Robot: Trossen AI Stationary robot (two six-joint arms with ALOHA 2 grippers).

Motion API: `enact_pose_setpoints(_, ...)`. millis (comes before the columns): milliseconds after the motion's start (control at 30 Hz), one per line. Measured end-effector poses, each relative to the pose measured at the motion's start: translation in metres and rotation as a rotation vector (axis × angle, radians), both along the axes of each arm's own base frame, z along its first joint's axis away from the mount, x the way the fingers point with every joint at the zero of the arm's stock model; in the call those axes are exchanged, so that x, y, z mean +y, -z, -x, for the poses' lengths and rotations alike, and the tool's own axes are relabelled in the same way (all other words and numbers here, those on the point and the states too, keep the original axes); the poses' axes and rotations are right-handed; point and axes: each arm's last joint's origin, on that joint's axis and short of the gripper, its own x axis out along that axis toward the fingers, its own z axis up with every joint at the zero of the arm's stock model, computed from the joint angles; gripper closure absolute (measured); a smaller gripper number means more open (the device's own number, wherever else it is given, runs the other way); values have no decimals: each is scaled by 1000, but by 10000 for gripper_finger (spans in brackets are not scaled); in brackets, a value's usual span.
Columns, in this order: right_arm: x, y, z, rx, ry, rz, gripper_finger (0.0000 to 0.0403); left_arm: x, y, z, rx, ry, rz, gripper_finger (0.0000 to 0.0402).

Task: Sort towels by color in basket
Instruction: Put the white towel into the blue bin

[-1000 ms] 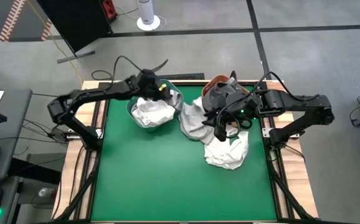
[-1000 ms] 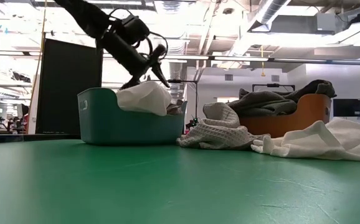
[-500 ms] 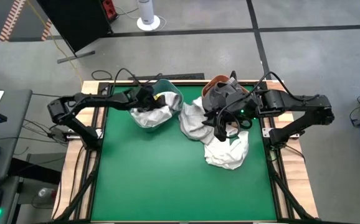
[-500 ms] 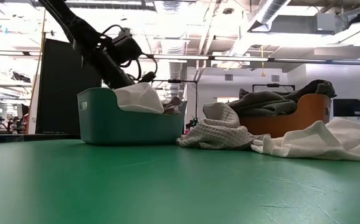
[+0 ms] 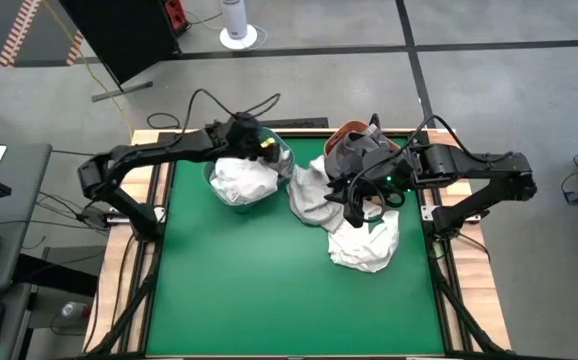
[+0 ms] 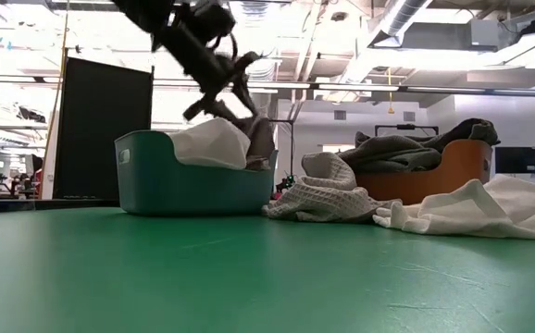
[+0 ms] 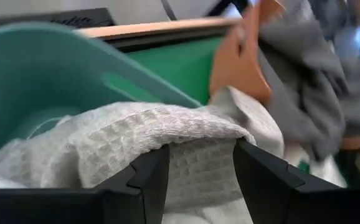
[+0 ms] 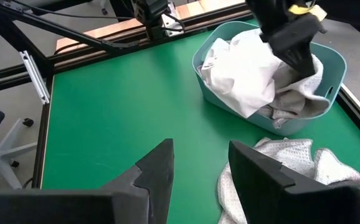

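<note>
High view: left fingers (image 5: 266,152) apart over teal basket (image 5: 284,158); right fingers (image 5: 353,211) apart above towels (image 5: 361,243).

Overhead, table-level and wrist views sharing the teal basket (image 5: 252,170)

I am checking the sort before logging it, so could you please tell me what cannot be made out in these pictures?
- Orange basket: in the high view the right arm and grey towels cover its inside.
- Teal basket: in the low view its wall hides the lower contents; only a white towel and part of a grey one show on top.
- Left gripper: whether it touches the towels is unclear in the high view.
- Orange basket in the left wrist view: blurred.
</note>
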Motion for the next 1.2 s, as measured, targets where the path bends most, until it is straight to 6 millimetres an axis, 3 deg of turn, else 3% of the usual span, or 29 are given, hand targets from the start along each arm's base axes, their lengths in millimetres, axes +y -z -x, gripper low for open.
enact_pose_setpoints(167, 0, 0, 0, 4, 0, 0, 223, -37, -32, -14, 182, 298, -182, 233)
enact_pose_setpoints(267, 0, 0, 0, 4, -3, 5, 223, -58, -40, -17, 299, 402, -264, 233)
enact_pose_setpoints(433, 0, 0, 0, 6, -14, 19, 223, -77, -38, -11, 465, 398, -259, 233)
enact_pose_setpoints(600, 0, 0, 0, 7, -16, 22, 223, -104, -38, -17, 484, 563, -334, 233)
enact_pose_setpoints(700, 0, 0, 0, 6, -16, 22, 223, -113, -25, -23, 546, 601, -340, 233)
enact_pose_setpoints(833, 0, 0, 0, 4, -16, 21, 223, -104, -5, -30, 622, 563, -284, 233)
enact_pose_setpoints(1200, 7, 0, 1, 1, -22, -9, 223, -31, 28, -26, 765, 202, -202, 233)
